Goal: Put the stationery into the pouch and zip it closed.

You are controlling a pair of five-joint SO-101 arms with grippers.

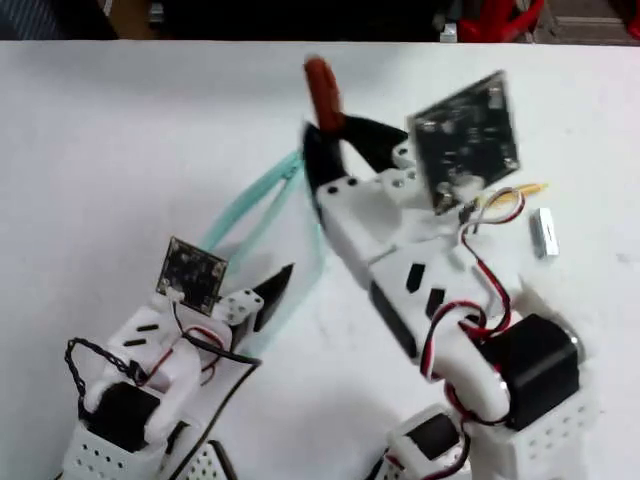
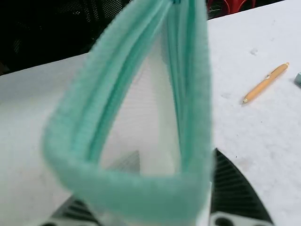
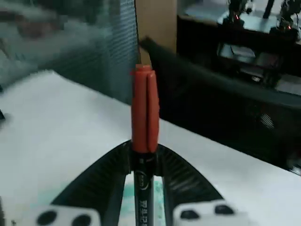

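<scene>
My left gripper (image 1: 268,296) is shut on the near edge of the pouch (image 1: 252,206), a clear mesh pouch with a teal zipper rim. In the left wrist view the pouch mouth (image 2: 141,127) gapes open in front of the left gripper (image 2: 155,209). My right gripper (image 1: 335,150) is above the pouch's far end, shut on a black marker with a red cap (image 1: 322,92). The marker (image 3: 145,108) stands up between the right gripper's (image 3: 143,162) fingers. A yellow pen (image 2: 265,83) lies on the table to the right, partly hidden in the high view (image 1: 522,192).
A small silver-grey piece (image 1: 543,232) lies on the white table (image 1: 120,140) next to the yellow pen. The table's far edge meets a dark background with a chair. Open table spreads to the left of the pouch.
</scene>
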